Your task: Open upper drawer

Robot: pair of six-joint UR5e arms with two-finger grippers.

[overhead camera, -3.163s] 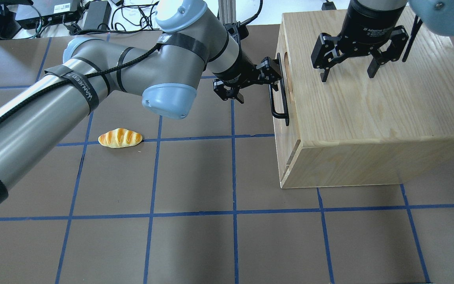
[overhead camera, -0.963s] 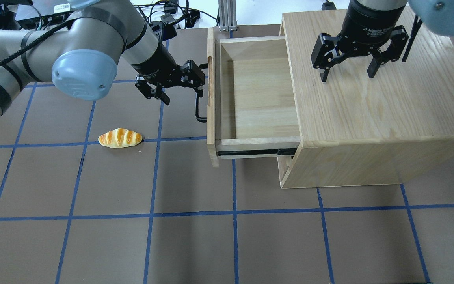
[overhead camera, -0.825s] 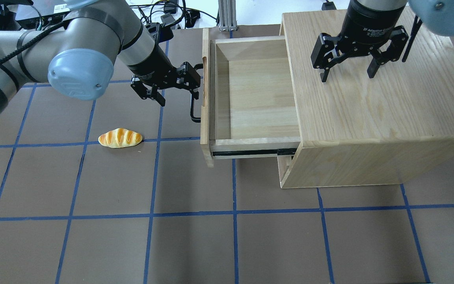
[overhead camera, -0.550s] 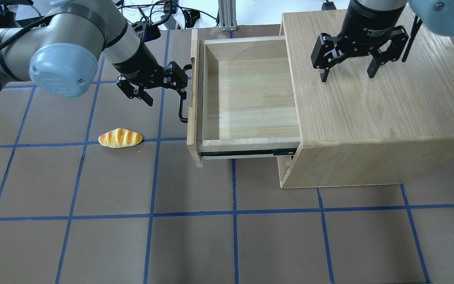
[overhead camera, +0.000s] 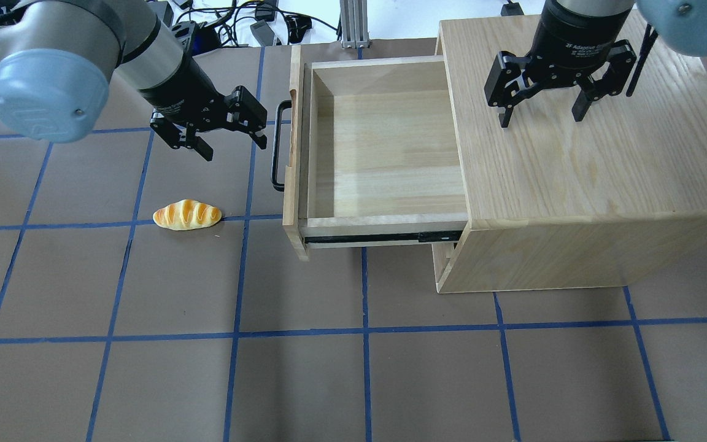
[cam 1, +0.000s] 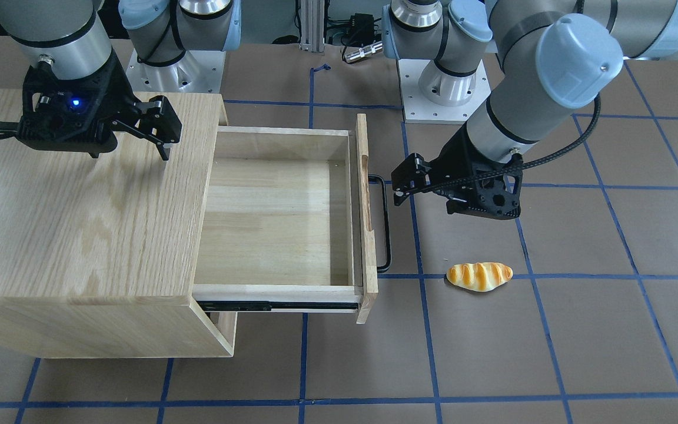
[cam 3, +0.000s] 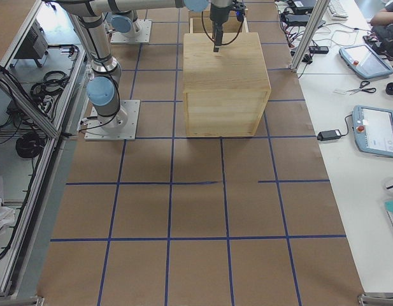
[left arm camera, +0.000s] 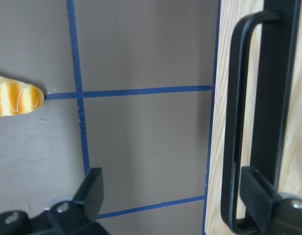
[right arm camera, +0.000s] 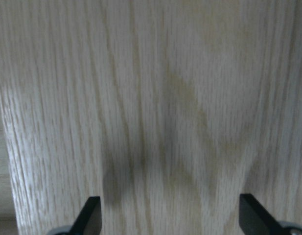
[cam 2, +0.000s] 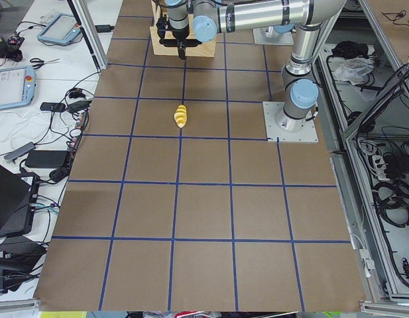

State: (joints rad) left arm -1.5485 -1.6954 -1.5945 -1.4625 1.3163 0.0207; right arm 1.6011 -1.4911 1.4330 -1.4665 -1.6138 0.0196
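The upper drawer (overhead camera: 390,153) stands pulled far out of the oak cabinet (overhead camera: 587,172), empty inside, with a black side rail showing. Its black bar handle (overhead camera: 276,147) faces my left gripper (overhead camera: 232,146), which is open and empty a short way off the handle. In the front view the drawer (cam 1: 274,218), handle (cam 1: 385,224) and left gripper (cam 1: 424,200) stand the same way. The left wrist view shows the handle (left arm camera: 234,122) beyond my open fingers (left arm camera: 89,191). My right gripper (overhead camera: 542,116) is open and hovers over the cabinet top (right arm camera: 155,98).
A toy bread roll (overhead camera: 187,215) lies on the brown mat left of the drawer, below my left gripper; it also shows in the front view (cam 1: 479,276). Cables and electronics (overhead camera: 218,24) lie past the table's far edge. The cabinet fills the right part of the table.
The drawer went from closed to pulled far out to the left. My left gripper, which was at the handle, has come off it and drawn back left. The right gripper has not moved.
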